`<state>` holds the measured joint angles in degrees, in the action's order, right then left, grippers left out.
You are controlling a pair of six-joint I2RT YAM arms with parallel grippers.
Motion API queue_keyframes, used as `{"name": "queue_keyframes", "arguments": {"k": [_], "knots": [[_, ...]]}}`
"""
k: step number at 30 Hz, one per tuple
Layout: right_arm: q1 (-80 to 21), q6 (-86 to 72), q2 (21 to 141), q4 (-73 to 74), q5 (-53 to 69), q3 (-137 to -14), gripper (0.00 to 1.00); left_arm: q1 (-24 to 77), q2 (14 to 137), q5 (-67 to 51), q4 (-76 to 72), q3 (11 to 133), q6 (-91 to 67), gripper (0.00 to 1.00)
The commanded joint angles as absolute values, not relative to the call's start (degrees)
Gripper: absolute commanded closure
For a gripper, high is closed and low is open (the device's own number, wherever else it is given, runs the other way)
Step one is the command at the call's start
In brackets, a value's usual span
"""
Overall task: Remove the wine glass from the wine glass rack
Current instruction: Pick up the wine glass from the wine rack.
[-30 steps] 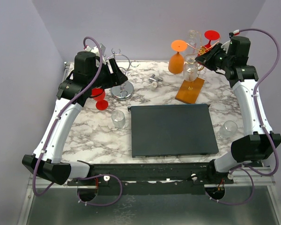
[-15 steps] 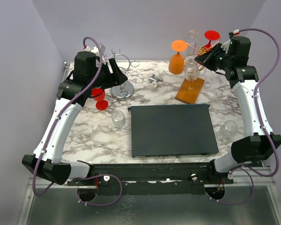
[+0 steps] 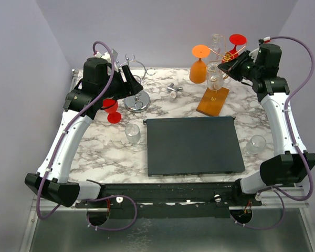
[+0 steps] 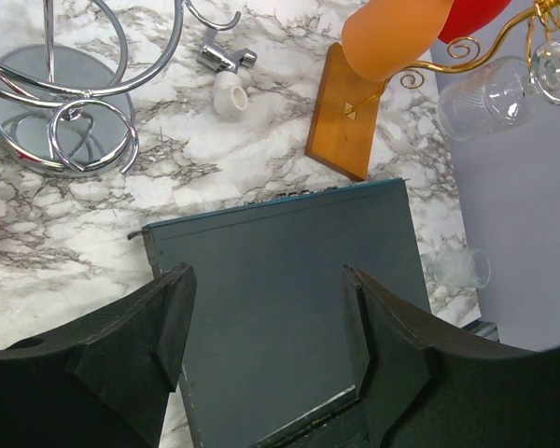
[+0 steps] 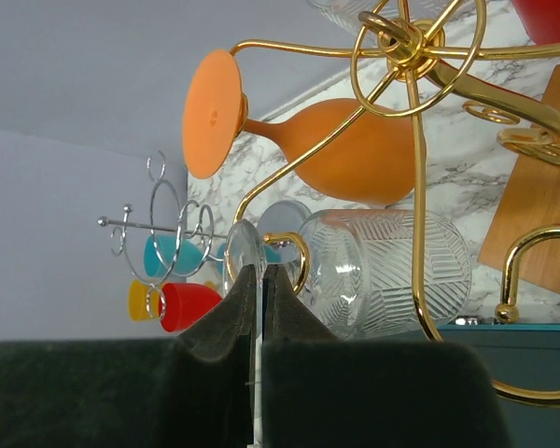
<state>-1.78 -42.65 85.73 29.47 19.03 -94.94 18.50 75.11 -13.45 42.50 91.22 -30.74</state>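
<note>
Jaws of the right claw [image 5: 261,273] are pinched shut at the foot of the clear wine glass [image 5: 383,266]. It hangs bowl-down on the gold-wire wine glass rack [image 5: 406,47] toward the table's [image 3: 102,152] far right corner. The left claw [image 4: 266,275] gapes wide and empty above the dark mat [image 4: 280,327].

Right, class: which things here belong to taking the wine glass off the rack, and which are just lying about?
Job: rack; ribbed clear glass hung on it; right end effector at that glass's foot.
Lying about: chrome stand; red glass beside it; dark board; two tumblers; metal fitting; orange glass on the rack.
</note>
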Motion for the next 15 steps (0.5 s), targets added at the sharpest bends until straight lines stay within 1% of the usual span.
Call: {"name": "queue_keyframes", "arguments": {"k": [1,9,15], "knots": [[-0.40,-46.78,82.58,23.93,23.10,-91.81,1.00,18.74,75.21,-12.04,41.57,92.34,-31.16,0.31],[3.10,-53.51,81.83,15.80,32.05,-86.05,0.99,18.76,75.34,-11.69,41.57,92.48,-31.20,0.31],[4.27,-57.34,81.16,10.78,34.80,-83.13,0.99,18.76,75.58,-11.60,41.53,92.67,-31.20,0.31]]}}
